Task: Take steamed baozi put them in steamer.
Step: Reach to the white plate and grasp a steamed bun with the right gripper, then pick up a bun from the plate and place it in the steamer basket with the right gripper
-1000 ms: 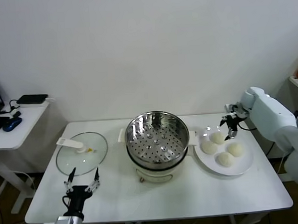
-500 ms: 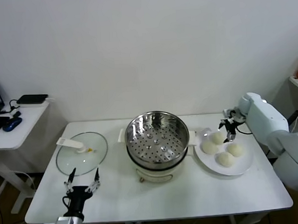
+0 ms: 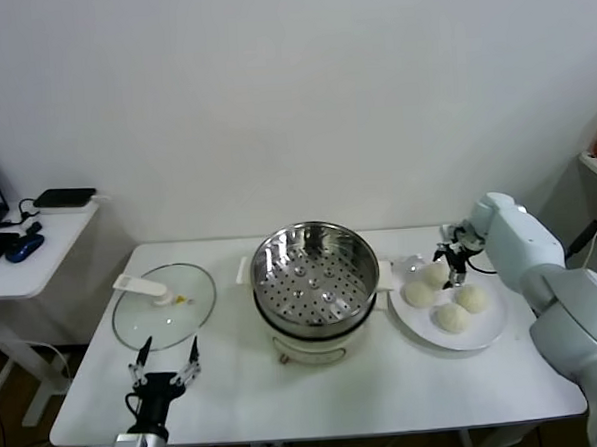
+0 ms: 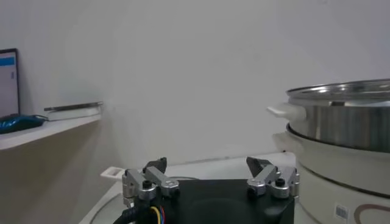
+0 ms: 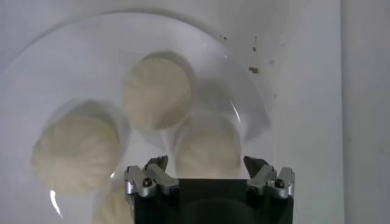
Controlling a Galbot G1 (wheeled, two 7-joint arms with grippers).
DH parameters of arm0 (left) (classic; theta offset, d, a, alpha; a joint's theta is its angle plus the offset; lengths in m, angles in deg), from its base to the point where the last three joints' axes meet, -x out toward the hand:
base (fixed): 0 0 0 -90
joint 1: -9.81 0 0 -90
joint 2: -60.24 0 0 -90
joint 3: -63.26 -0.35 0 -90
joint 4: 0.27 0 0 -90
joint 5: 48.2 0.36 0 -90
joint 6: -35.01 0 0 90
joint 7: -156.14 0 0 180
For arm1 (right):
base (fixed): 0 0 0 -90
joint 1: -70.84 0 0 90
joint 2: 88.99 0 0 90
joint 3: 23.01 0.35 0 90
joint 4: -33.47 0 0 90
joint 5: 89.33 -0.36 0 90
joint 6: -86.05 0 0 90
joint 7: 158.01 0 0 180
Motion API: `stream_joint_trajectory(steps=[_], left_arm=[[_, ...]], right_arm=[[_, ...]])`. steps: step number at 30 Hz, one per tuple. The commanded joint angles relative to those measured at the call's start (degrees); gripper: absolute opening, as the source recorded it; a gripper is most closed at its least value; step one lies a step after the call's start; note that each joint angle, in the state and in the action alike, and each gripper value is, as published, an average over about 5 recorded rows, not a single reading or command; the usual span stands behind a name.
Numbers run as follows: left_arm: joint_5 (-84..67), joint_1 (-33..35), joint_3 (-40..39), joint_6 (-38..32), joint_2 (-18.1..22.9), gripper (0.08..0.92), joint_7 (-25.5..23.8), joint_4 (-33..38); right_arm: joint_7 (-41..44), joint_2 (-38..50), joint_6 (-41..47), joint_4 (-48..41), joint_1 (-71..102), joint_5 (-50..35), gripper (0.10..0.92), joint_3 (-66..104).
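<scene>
Several cream-white steamed baozi [image 3: 419, 293] lie on a white plate [image 3: 492, 325] to the right of the steamer [image 3: 312, 283], a shiny steel pot with a perforated tray on a cream base. My right gripper [image 3: 451, 257] hovers open just over the rearmost baozi [image 3: 436, 273]. In the right wrist view that baozi [image 5: 208, 149] sits straight below the spread jaws of the right gripper [image 5: 207, 163], with nothing held, and three more baozi [image 5: 159, 91] lie near it on the plate [image 5: 61, 61]. My left gripper [image 3: 166, 367] rests open near the table's front left edge.
A flat glass lid [image 3: 165, 306] with a white handle lies left of the steamer, just behind the left gripper [image 4: 207, 164]. The steamer's wall [image 4: 341, 134] rises close beside that gripper. A small side desk [image 3: 29, 248] stands off to the left.
My right gripper has shifted left and slightly down, from beside the plate's rear edge to over the rearmost baozi. It stays open. The left arm has not moved.
</scene>
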Motion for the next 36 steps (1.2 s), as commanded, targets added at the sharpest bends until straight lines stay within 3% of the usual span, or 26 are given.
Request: stream_joint_trajectory(steps=[1,19,24,36], left_arm=[[-0.03,0.07,-0.02,-0.02,0.07,0.823,0.01,-0.02],[-0.13,0.50,0.16,-0.27,0.17,0.823,0.06,0.09],[-0.13,0.67,0.21,-0.35,0.27,0.823,0.06,0.11],[-0.12,0.91,0.77,-0.45,0.39,0.823,0.07,0.27]], right_arm=[[-0.39,-0.50,-0.22,-1.08,0.10,3.68,0.823,3.28],[-0.48,-0.49,-0.18,-0.86,0.16,4.60,0.668,4.80],[-0.34,-0.13,-1.11,0.29,-0.09,4.63,0.662,4.41],[0.68,6.43,-7.67,16.83,-0.45,3.16,0.662,-5.36]])
